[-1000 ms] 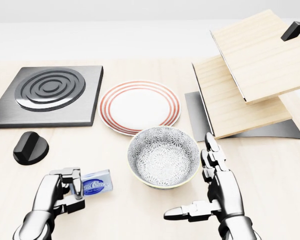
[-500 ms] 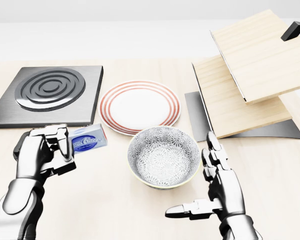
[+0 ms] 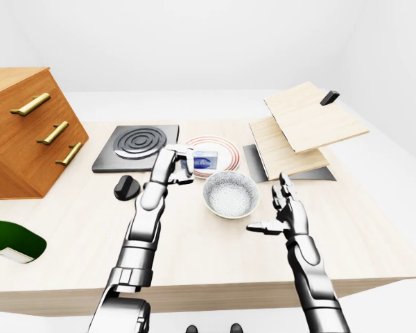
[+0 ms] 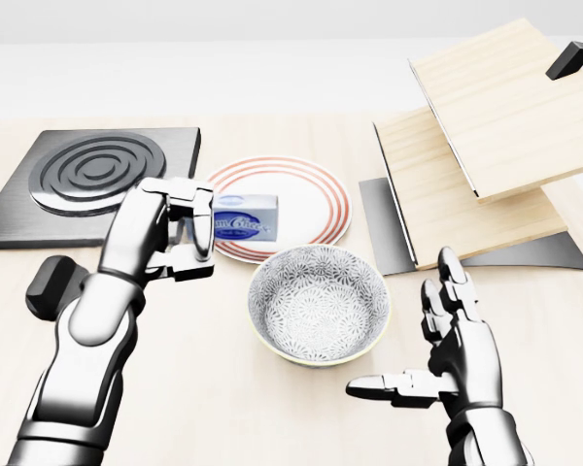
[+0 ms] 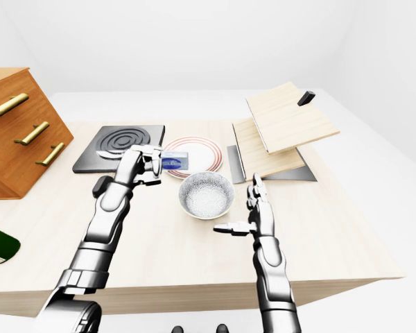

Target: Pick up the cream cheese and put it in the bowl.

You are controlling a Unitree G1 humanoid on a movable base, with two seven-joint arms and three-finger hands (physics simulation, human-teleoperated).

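The cream cheese (image 4: 244, 216), a small blue and white box, is held in my left hand (image 4: 192, 233), lifted above the table over the left part of the red-ringed plate (image 4: 311, 194). The fingers close round its left end. The patterned grey bowl (image 4: 318, 303) sits below and to the right of the box in the head view. My right hand (image 4: 426, 361) is open and empty, low on the right of the bowl, fingers spread with the thumb pointing left.
A black stove plate (image 4: 97, 184) lies at upper left with a black knob (image 4: 51, 283) below it. Tilted wooden boards on a metal stand (image 4: 486, 146) fill the right. A wooden drawer cabinet (image 3: 21, 132) stands at far left; a green and black object (image 3: 10, 239) lies near the table's left edge.
My left hand has carried the cream cheese up and to the right, from near the table's lower left to over the plate's left part. My right hand has shifted slightly right and up.
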